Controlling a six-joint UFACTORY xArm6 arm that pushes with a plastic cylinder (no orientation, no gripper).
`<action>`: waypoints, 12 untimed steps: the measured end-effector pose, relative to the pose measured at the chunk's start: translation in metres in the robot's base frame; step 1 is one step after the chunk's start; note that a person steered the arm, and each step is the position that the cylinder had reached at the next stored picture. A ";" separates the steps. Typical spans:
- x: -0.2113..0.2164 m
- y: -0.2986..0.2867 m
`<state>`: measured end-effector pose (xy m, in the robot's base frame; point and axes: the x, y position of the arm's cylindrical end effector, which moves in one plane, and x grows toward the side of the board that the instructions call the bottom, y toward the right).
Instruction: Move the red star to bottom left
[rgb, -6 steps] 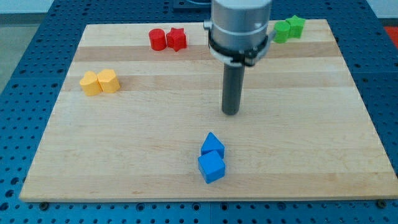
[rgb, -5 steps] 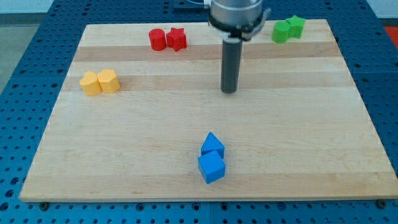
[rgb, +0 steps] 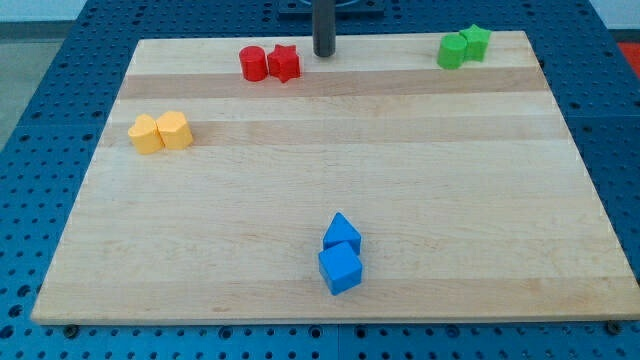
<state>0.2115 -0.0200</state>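
The red star sits near the view's top, left of centre, touching a red cylinder on its left. My tip stands on the board near the top edge, a short way to the right of the red star and not touching it.
Two yellow blocks sit side by side at the view's left. Two green blocks sit at the top right corner. A blue cube and another blue block touch each other at the bottom centre. The wooden board lies on a blue perforated table.
My tip has moved from the board's middle up toward the top edge and a little left, ending beside the red star. No block has moved.
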 end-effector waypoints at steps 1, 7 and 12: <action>-0.004 -0.005; 0.018 -0.051; 0.081 -0.048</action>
<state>0.2930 -0.0684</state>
